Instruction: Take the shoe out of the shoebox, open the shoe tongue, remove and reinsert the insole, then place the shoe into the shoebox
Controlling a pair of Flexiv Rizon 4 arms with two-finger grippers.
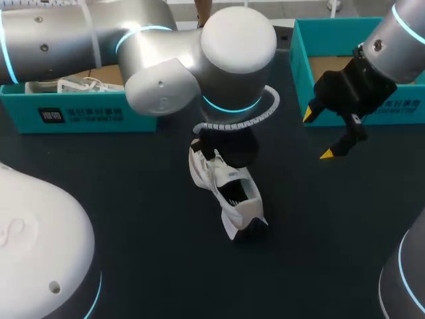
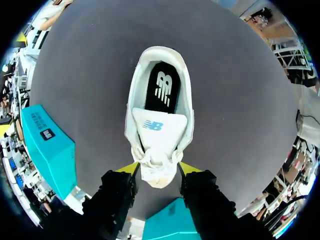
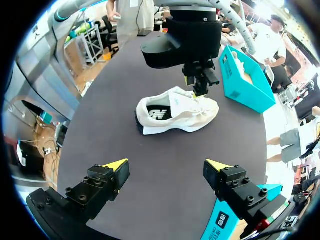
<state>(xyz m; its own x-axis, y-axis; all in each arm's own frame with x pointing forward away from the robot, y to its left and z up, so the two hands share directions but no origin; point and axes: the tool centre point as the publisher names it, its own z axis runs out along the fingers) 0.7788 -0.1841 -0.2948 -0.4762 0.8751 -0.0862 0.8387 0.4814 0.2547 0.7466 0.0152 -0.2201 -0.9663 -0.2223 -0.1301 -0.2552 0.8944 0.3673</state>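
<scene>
A white shoe [image 1: 232,193] lies on the dark table, upright on its sole, heel toward the table's front. Its tongue [image 2: 159,125] is folded up and a black insole [image 2: 162,90] shows inside. My left gripper [image 2: 158,169] comes down over the shoe's toe end, one yellow fingertip [image 2: 129,169] above each side of it. In the right wrist view the shoe [image 3: 175,110] lies ahead of my right gripper [image 3: 167,167], with my left gripper [image 3: 197,85] above its toe. My right gripper [image 1: 319,134] hangs open and empty to the shoe's right, in front of the right teal shoebox [image 1: 302,66].
A second teal shoebox [image 1: 80,113] stands at the back left with another white shoe [image 1: 73,85] in it. My left arm's large elbow covers the middle back of the table. Dark bare tabletop [image 1: 133,199] lies around the shoe.
</scene>
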